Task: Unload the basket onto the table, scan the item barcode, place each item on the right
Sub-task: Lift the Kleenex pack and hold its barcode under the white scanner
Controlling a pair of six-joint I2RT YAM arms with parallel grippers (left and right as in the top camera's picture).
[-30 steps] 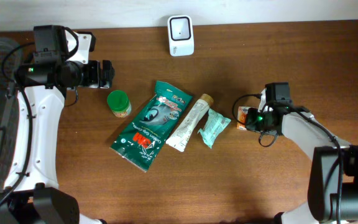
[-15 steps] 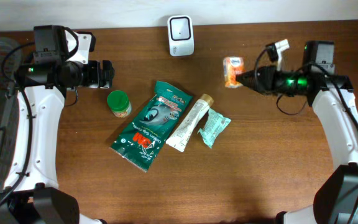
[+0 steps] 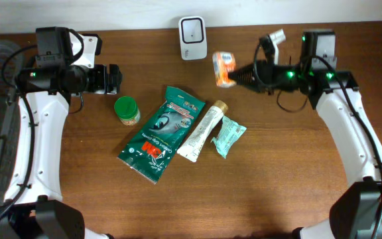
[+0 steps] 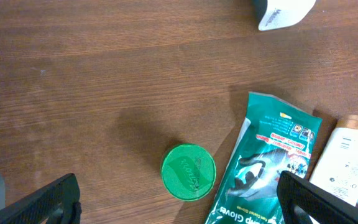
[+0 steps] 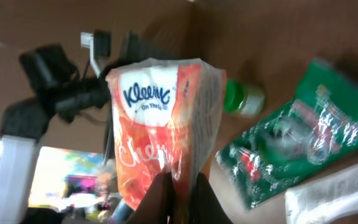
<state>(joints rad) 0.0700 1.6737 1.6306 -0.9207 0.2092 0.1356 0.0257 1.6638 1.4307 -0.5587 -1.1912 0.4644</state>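
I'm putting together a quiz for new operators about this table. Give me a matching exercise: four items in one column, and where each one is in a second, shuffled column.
Items:
1. tissue pack
2. green-lidded jar
3. scanner
4. white tube

Places:
A. at the far edge of the table
B. gripped by the right tool
C. lying between the green pouch and the teal packet
D. standing just left of the green pouch in the overhead view

Pairs: 1-B, 2-D, 3-A, 4-C.
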